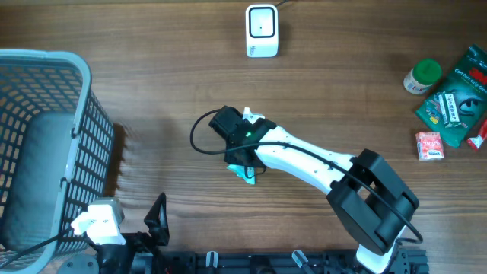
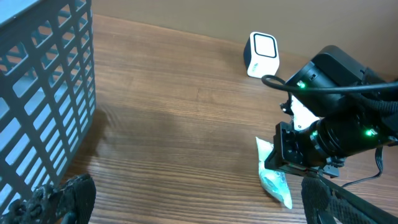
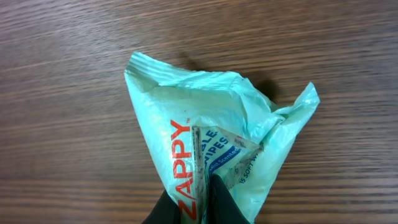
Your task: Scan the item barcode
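"Where's the thing it has to scan?"

"That pale green crinkled plastic pack of wipes (image 3: 211,143), lying near the middle of the brown wooden tabletop (image 1: 152,84). The right gripper (image 3: 196,208) has its jaws pressed together on a bunched edge, pinching the film."

"Why the edge?"

"My guess is that a soft, flat pack offers nothing else to grab. A fold of film gives enough purchase to lift it."

"And the scanner?"

"The small white box-shaped scanner (image 1: 262,30) stands at the far side, well apart, so the pack needs carrying over. I can't see a barcode from here."

"The other arm?"

"The left gripper (image 2: 199,208) hangs near the grey-blue plastic lattice basket (image 1: 95,144), jaws spread wide, holding nothing. It looks parked out of the way."
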Controlling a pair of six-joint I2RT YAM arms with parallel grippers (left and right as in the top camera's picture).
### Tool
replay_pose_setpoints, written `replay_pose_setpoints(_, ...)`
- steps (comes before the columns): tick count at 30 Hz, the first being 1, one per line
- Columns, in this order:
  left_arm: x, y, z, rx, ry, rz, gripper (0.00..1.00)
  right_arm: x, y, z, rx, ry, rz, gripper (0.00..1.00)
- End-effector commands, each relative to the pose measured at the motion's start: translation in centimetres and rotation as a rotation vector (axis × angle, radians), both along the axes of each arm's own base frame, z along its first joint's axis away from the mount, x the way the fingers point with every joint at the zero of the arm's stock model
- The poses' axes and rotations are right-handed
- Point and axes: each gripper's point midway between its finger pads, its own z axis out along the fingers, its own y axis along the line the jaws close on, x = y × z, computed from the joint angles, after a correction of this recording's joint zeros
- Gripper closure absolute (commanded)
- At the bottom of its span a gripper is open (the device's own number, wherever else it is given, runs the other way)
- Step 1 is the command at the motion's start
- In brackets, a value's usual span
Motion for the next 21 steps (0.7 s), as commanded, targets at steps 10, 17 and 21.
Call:
replay_pose_setpoints(10,-0.1,-0.2,0.1,-0.011,-0.008,-0.007,0.0,-1.9,5.3,15.4,0.871,0.025,0.614,0.96)
replay_pose_setpoints(17,-0.1,-0.2,0.1,-0.011,-0.008,-0.006,0.0,-4.5,2.8,17.8,1.367,0.005,0.916,0.95)
replay_pose_setpoints(21,-0.1,-0.2,0.1,-0.011,-0.008,-0.006,0.0,-4.1,0.6,19.2,1.468,0.157,0.806,0.96)
